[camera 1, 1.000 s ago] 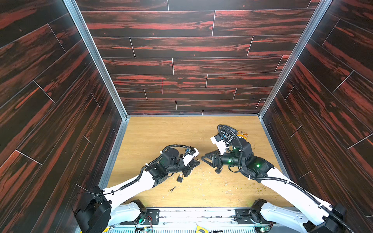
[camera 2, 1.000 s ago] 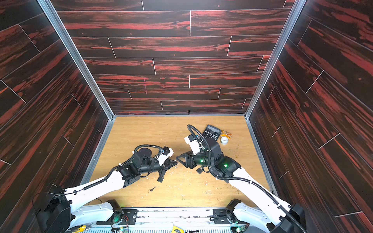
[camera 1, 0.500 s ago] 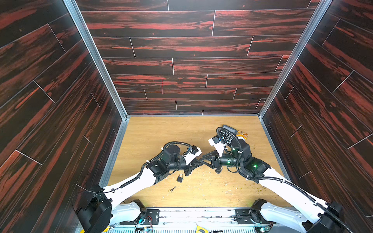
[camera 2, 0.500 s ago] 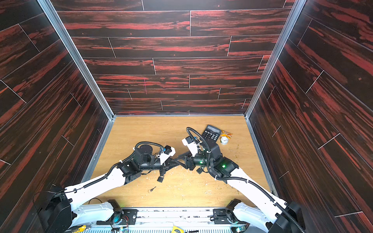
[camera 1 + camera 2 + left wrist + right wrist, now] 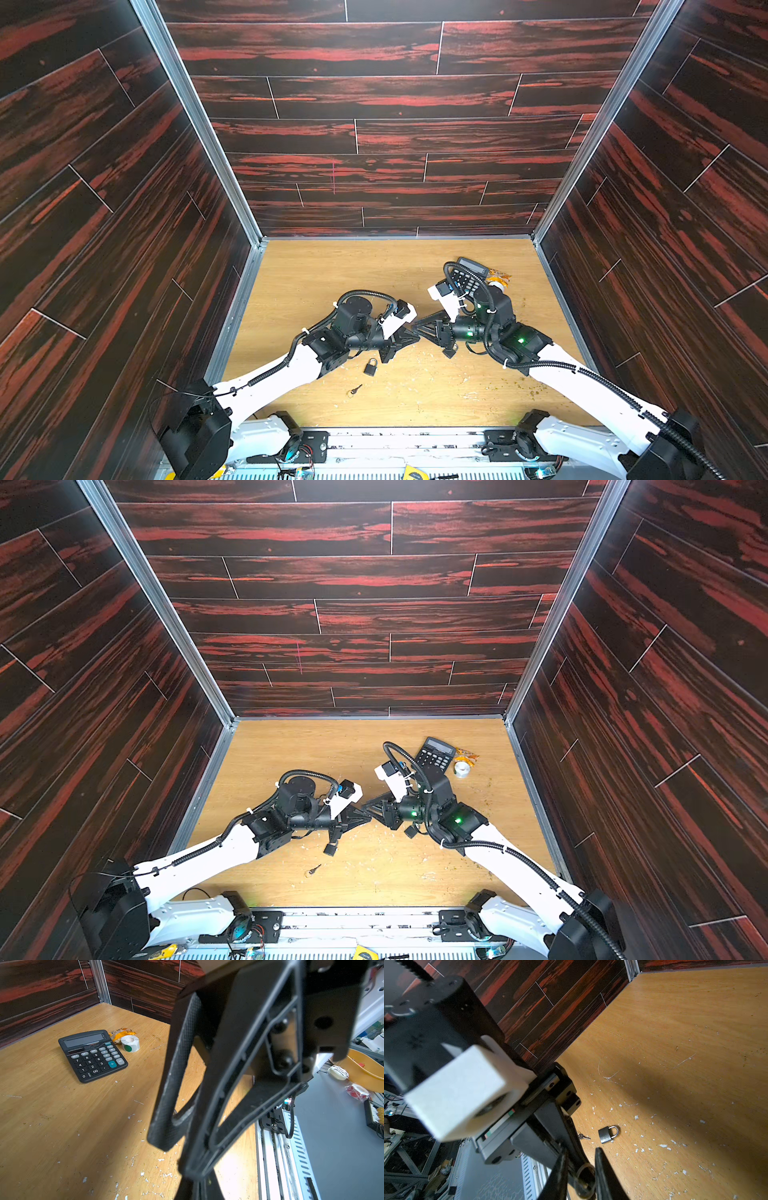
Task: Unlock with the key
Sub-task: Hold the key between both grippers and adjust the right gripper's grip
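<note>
A small dark padlock [image 5: 371, 367] [image 5: 608, 1134] lies with its shackle closed on the wooden table [image 5: 332, 282], left of the middle. A key [image 5: 354, 390] [image 5: 583, 1136] lies loose in front of it. Both grippers meet tip to tip above the table's middle. My left gripper [image 5: 409, 334] is shut, and a metal key ring [image 5: 584, 1178] sticks out of its tip. What hangs on the ring is hidden. My right gripper [image 5: 581, 1148] [image 5: 419, 328] stands narrowly open, one finger on each side of that ring and of the left gripper's tip.
A black calculator [image 5: 92, 1055] [image 5: 434, 754] lies at the back right. Next to it are a white roll of stickers [image 5: 130, 1043] and an orange wrapper [image 5: 121, 1033]. Dark wood walls enclose the table on three sides. White flecks dot the table's surface.
Both arms have moved toward each other until their tips meet. The right gripper's jaws have narrowed around the ring. The padlock and the loose key have not moved.
</note>
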Robot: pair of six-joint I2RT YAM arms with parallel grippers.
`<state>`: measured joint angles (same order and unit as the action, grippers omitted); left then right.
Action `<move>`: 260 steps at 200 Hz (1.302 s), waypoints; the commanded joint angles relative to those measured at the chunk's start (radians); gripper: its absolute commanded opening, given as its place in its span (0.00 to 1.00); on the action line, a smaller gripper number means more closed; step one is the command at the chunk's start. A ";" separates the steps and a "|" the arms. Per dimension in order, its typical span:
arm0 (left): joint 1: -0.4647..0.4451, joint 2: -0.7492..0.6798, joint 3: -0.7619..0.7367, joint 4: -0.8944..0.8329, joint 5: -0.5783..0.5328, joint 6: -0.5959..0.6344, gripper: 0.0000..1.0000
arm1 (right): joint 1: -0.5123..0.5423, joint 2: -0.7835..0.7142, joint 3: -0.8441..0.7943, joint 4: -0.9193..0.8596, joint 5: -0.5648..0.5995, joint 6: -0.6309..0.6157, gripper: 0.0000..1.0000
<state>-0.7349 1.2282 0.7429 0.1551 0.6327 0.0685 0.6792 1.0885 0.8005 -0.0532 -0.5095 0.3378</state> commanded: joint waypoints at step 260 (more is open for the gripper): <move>0.011 0.004 0.129 -0.009 0.050 0.038 0.00 | -0.084 -0.012 -0.066 0.072 -0.187 -0.035 0.00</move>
<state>-0.7319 1.2381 0.8268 0.0757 0.6704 0.0780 0.6067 1.0882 0.7609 0.0628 -0.7044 0.3046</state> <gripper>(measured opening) 0.052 0.116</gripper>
